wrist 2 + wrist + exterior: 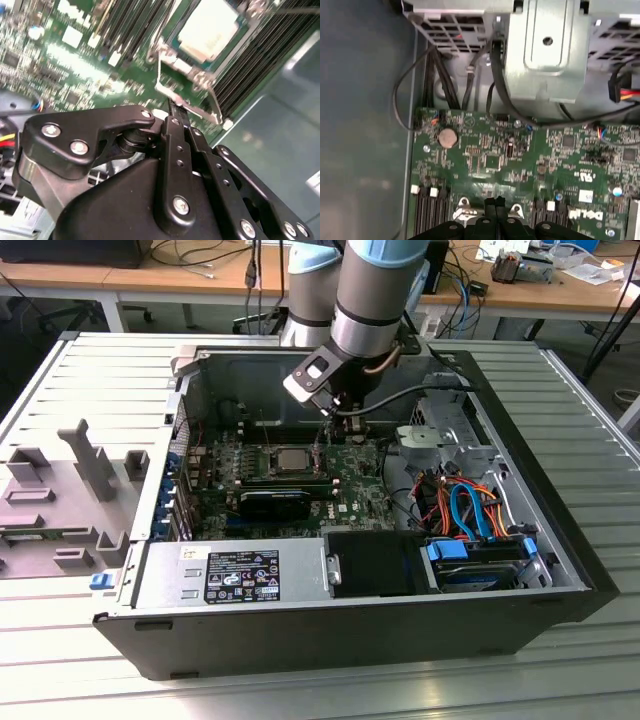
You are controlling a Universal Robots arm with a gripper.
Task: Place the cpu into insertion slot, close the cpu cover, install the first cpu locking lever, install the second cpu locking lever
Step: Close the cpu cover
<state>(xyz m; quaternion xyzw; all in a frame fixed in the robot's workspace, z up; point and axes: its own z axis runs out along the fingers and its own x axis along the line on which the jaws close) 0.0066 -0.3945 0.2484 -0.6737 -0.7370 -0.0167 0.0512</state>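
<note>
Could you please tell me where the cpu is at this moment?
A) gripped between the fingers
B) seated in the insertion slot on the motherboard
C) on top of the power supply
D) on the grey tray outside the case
B: the cpu shows its silver top framed in the insertion slot on the green motherboard, while the gripper hangs nearby with no chip.

The cpu [207, 27] has a pale silver-grey top and the cpu cover [173, 58] is silvery, on a green motherboard [490, 160] speckled with pale parts and striped by black slots [250, 60]. The gripper [172, 106] is black with silver screws, the arm [365, 300] grey with light-blue caps. Orange and blue cables [465, 505] show against the dark grey case [300, 630], and the table [100, 370] is silvery with ribbed slats.
</note>
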